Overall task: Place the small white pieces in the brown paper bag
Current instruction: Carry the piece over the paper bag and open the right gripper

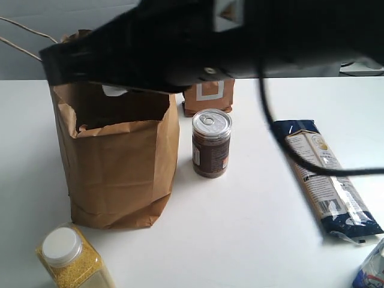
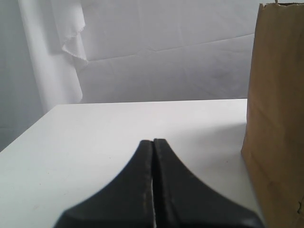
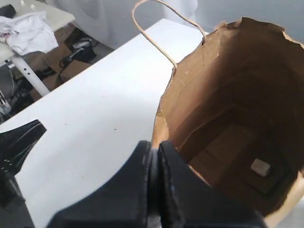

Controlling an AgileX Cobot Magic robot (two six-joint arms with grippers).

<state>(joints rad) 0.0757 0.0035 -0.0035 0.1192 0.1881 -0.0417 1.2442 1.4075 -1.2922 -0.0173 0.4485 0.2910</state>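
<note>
The brown paper bag [image 1: 120,162] stands open at the left of the table, tall and crumpled, with cord handles. My right gripper [image 1: 111,84] reaches across and hangs over the bag's mouth. In the right wrist view its fingers [image 3: 154,142] are shut on a small white piece [image 1: 114,91], of which only a pale sliver shows between them. Another small white piece [image 3: 260,167] lies on the bottom of the bag [image 3: 228,57]. My left gripper [image 2: 153,141] is shut and empty, well above the table beside the bag's wall [image 2: 278,118]. A third piece is not in view.
A dark can with a pull-tab lid [image 1: 211,143] stands right of the bag, a small brown pouch with a white label [image 1: 208,96] behind it. A long dark pasta packet [image 1: 324,174] lies at the right. A white-lidded jar of yellow grains [image 1: 66,255] is at the front left.
</note>
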